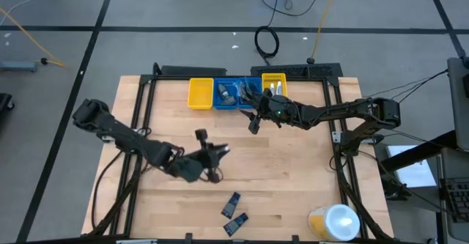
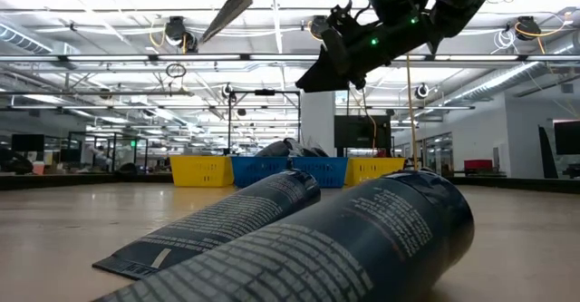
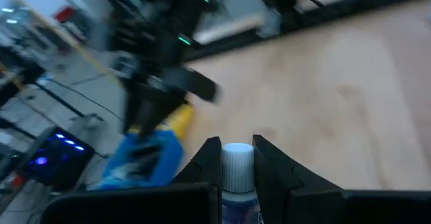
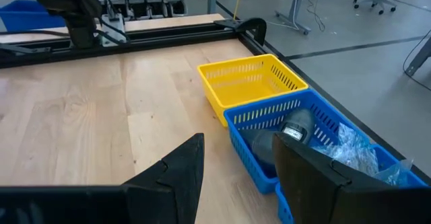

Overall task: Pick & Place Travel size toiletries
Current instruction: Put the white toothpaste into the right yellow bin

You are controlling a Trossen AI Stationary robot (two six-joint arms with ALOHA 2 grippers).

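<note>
My left gripper (image 3: 237, 158) is over the middle of the table (image 1: 218, 153), shut on a small tube with a blue body and a white cap (image 3: 237, 167). My right gripper (image 4: 236, 167) is open and empty. It hovers just in front of the bins at the far edge (image 1: 253, 121) and shows high in the low view (image 2: 331, 62). Two dark tubes (image 1: 232, 202) (image 1: 234, 223) lie flat on the table near its front edge and fill the low view (image 2: 227, 220) (image 2: 362, 248). My left gripper pinches the tube between its two fingers, on the blue body just behind the white cap (image 3: 237, 196). The tube lies along the fingers, and its cap (image 3: 237, 158) sticks out between the fingertips. It is clear of the table.
A row of bins stands at the far edge: yellow (image 1: 199, 92), two blue (image 1: 227, 94) (image 1: 248, 90), and yellow (image 1: 274, 86). One blue bin (image 4: 316, 140) holds a dark grey bottle and clear packets. A large yellow container with a white lid (image 1: 333, 222) stands at the front right.
</note>
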